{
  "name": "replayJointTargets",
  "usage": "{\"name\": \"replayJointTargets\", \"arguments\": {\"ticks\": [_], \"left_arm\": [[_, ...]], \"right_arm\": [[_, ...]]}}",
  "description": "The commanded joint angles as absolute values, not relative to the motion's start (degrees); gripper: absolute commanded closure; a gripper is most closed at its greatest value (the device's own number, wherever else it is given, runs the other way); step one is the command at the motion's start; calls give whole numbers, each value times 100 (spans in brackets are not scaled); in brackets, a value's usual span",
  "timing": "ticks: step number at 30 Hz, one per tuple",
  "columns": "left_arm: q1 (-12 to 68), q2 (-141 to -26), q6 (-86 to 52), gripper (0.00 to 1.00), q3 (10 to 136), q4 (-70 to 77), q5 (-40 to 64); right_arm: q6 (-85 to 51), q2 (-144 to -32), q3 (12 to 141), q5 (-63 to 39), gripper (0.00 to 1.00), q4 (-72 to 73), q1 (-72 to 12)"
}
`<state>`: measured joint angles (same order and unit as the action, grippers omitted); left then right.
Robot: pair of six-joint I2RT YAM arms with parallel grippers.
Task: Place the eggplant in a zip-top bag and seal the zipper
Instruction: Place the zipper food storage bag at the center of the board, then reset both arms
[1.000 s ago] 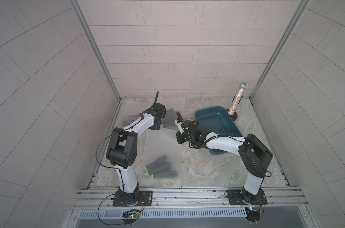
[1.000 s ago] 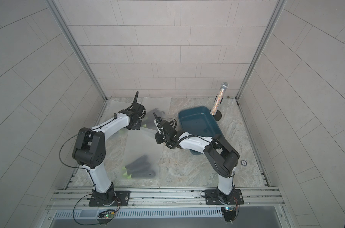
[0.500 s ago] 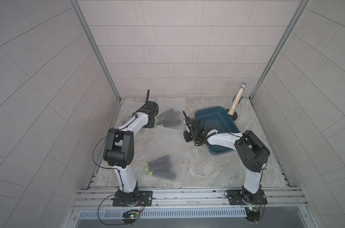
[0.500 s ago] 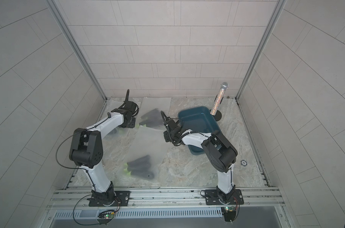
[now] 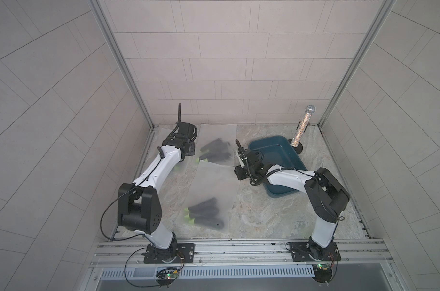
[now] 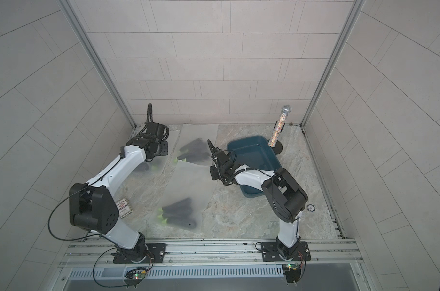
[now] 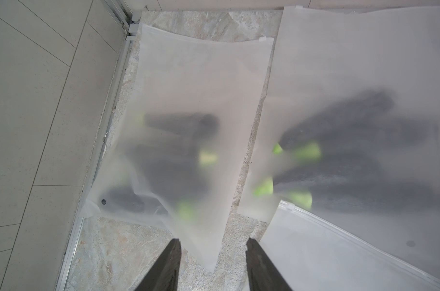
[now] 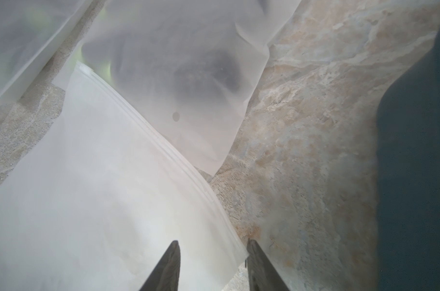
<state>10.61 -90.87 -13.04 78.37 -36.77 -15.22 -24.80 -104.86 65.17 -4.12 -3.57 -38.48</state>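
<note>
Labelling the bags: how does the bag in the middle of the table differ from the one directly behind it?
The middle bag lies mid-table; the back bag reaches the wall. The middle bag's zipper edge overlaps the back bag's near edge. The middle bag's eggplants show crisply, the back bag's eggplants look hazier. Both are frosted, lie flat and hold dark, green-stemmed eggplants.
</note>
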Motion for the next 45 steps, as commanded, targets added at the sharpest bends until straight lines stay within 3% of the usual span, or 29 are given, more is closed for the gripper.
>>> {"name": "replayJointTargets", "arguments": {"ticks": [1, 3, 6, 8, 10, 13, 15, 20, 21, 22, 23, 24, 31, 36, 41, 45], "left_arm": [[997, -8720, -1314, 52, 7729, -3737, -1556], [967, -8604, -1326, 52, 7709, -3676, -1433], [956, -8545, -1379, 52, 7739, -3650, -1289], [955, -8543, -1386, 52, 7761, -3649, -1248], [952, -8543, -1367, 52, 7769, -3647, -1261], [937, -8556, -1274, 52, 7789, -3709, -1365], [872, -8522, -1281, 52, 7715, -3658, -1342], [629, -8412, -1534, 48, 7353, -3152, -721], [616, -8392, -1559, 43, 7251, -2994, -620], [609, -8361, -1573, 29, 7172, -2862, -575], [597, -8314, -1595, 11, 7057, -2696, -537], [603, -8266, -1597, 0, 6926, -2497, -499], [549, -7751, -1645, 0, 5870, -1239, -918], [457, -7463, -1146, 0, 4441, 567, -1734], [375, -7576, -362, 0, 3604, 1565, -2104], [339, -7924, -327, 0, 3209, 2329, -2120]], "right_arm": [[-2706, -10739, 6539, -572, 57, -261, -3850], [-2815, -10884, 6549, -730, 64, -7, -3858], [-2932, -11049, 6553, -874, 84, 483, -3932], [-2952, -11136, 6581, -847, 90, 734, -4018], [-2966, -11226, 6700, -818, 90, 793, -4084], [-2990, -11205, 6789, -805, 80, 656, -4104], [-2917, -11008, 6689, -623, 65, 604, -4104], [-2457, -10191, 6327, -150, 40, 456, -4104], [-2321, -9994, 6275, -19, 6, 358, -4104], [-2215, -9823, 6247, 111, 1, 259, -4104], [-2079, -9627, 6211, 270, 1, 138, -4096], [-1932, -9436, 6182, 426, 1, 9, -4083], [-1434, -8025, 5425, 1054, 0, -167, -3395], [-1459, -7098, 4530, 1011, 1, 289, -2275], [-752, -6324, 3709, 1589, 1, 938, -1619], [-1022, -6222, 3268, 1123, 1, 1336, -522]]}}
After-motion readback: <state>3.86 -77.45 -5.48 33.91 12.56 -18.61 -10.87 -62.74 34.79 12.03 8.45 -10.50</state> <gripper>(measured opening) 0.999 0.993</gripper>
